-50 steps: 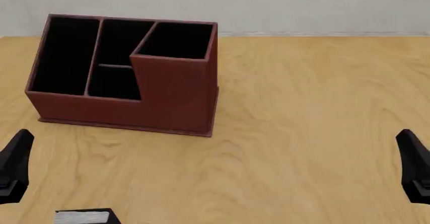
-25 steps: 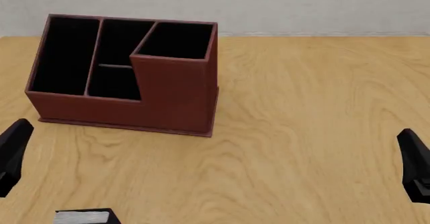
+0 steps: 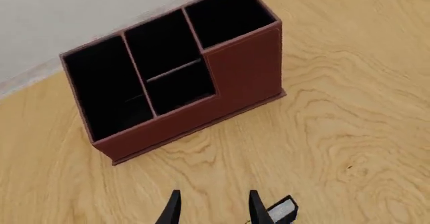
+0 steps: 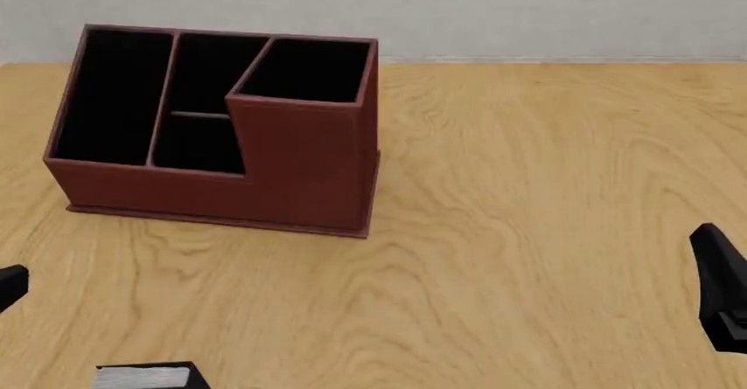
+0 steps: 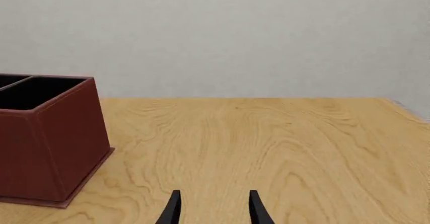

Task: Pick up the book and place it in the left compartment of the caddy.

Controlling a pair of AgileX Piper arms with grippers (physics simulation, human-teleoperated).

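The reddish-brown caddy point(image 4: 292, 157) stands at the table's back left, its long left compartment point(image 4: 111, 96) black inside and holding nothing. The small black book point(image 4: 146, 377) with pale page edges lies flat at the front left edge, partly cut off. In the left wrist view my left gripper point(image 3: 213, 210) is open, looking down on the caddy point(image 3: 242, 73), with the book point(image 3: 282, 211) just beside one finger. Only a tip of it point(image 4: 10, 286) shows in the front view. My right gripper point(image 5: 213, 209) is open and holds nothing, low at the front right point(image 4: 722, 288).
The wooden table point(image 4: 526, 188) runs back to a plain grey wall. The right wrist view catches the caddy's tall corner point(image 5: 47, 143) off to one side, with bare wood ahead of the fingers.
My left gripper has dropped toward the front left and has nearly left the front view. The right gripper, book and caddy have not moved.
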